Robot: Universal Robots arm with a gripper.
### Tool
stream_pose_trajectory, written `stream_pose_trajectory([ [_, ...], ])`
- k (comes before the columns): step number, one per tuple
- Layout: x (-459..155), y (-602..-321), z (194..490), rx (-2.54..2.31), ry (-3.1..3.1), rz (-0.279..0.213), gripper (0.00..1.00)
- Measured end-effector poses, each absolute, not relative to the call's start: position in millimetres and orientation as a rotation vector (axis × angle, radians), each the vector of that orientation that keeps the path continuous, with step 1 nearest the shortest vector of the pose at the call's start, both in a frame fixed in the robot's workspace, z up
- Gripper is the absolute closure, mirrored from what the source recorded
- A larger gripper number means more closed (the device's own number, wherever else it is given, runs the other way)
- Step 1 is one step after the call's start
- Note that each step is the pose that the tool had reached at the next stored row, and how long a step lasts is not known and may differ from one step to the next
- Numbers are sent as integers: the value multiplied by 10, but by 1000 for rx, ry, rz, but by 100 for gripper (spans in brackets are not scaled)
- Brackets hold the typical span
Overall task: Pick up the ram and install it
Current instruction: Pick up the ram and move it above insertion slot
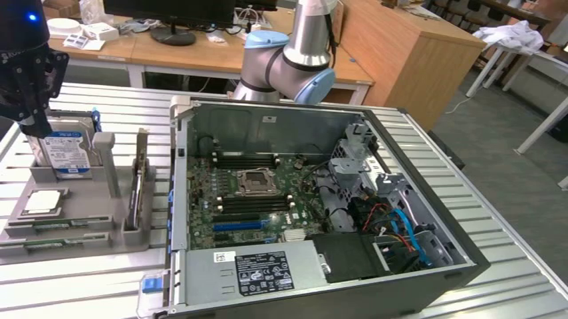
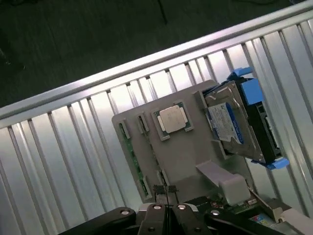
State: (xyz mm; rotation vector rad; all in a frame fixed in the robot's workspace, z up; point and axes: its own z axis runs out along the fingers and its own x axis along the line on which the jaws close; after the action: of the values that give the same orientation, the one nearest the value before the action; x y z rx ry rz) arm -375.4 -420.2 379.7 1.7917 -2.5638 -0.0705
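Observation:
The ram is a thin green stick (image 1: 55, 226) lying in a slot along the front edge of a grey holder (image 1: 89, 232) at the exterior view's left. A second like stick (image 1: 36, 244) lies just behind it. In the wrist view the ram (image 2: 129, 146) runs along the holder's edge (image 2: 186, 161). My black gripper (image 1: 36, 129) hangs over the back of the holder, above the hard drive and apart from the ram. Its fingers (image 2: 166, 192) are shut with nothing between them.
A blue-labelled hard drive (image 1: 66, 151) stands in the holder, with a silver processor chip (image 1: 44, 201) and an upright board (image 1: 140, 181) nearby. The open computer case (image 1: 426, 219) at the exterior view's right shows the motherboard's black slots (image 1: 253, 206). Ribbed metal table (image 1: 89, 286).

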Motion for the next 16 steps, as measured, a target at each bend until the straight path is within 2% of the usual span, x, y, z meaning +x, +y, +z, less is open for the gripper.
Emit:
stream_pose_trajectory([
  [16, -3755, -4203, 3794, 2136, -2276, -67, 89],
])
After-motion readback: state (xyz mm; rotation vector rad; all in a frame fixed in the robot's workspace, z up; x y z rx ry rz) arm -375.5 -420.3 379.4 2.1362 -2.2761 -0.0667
